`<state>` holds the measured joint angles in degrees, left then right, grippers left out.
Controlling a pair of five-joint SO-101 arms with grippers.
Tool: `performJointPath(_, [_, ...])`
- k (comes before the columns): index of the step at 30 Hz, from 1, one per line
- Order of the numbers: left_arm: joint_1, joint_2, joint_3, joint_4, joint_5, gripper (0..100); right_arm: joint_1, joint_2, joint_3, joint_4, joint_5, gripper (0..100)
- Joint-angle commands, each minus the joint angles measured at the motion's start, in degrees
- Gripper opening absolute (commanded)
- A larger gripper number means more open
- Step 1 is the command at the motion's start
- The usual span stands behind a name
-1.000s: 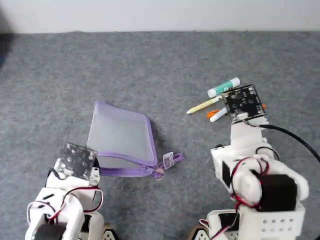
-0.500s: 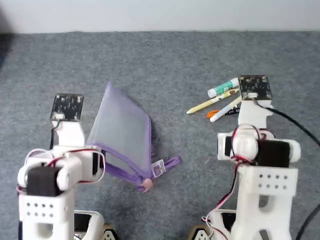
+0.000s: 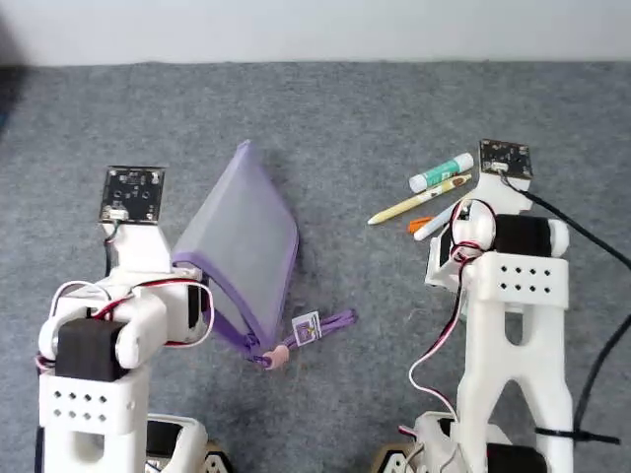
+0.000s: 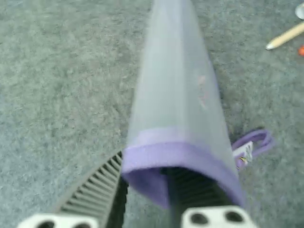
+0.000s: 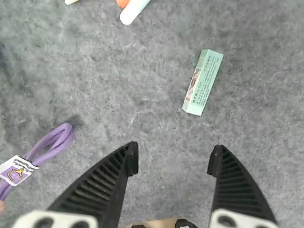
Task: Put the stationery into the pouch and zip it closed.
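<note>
While the left gripper (image 4: 147,185) clamps the pouch's (image 3: 242,246) purple zip edge, tipping it up off the table (image 3: 345,108), probably to hold the mouth open for loading, the right gripper (image 5: 175,154) hangs wide open and empty near a green eraser (image 5: 203,82). The pouch is translucent, floppy, purple-trimmed. The pens (image 3: 414,204) lie close together.

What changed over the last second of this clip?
The left gripper, shut on the pouch, lifted its open edge, tipping it up off the table. The right gripper, open, went down. The glue stick and pens stayed put.
</note>
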<state>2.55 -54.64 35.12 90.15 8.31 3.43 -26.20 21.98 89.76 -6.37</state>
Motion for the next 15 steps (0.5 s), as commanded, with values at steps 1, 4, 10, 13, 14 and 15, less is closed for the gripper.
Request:
performJointPath(1, [4.7,0.4,-2.5,-0.2,0.4,2,0.4,0.0,-1.3,0.0,-0.6,24.8])
performJointPath(4, [7.2,0.4,-2.5,-0.7,0.4,2,0.7,0.0,-1.3,0.2,-0.6,24.8])
performJointPath(10, [7.1,0.4,-2.3,-1.6,0.2,2,0.5,0.0,-1.2,2.6,-0.6,24.8])
performJointPath(13, [7.1,0.4,-0.6,-1.6,0.4,2,0.5,0.0,-1.2,3.0,-0.6,24.8])
performJointPath(14, [7.0,0.4,0.2,-1.6,0.4,2,0.4,0.0,-1.3,3.1,-0.6,24.8])
performJointPath(15, [6.9,0.4,1.0,-1.5,0.5,1,0.4,0.0,-1.3,3.1,-0.6,24.8])
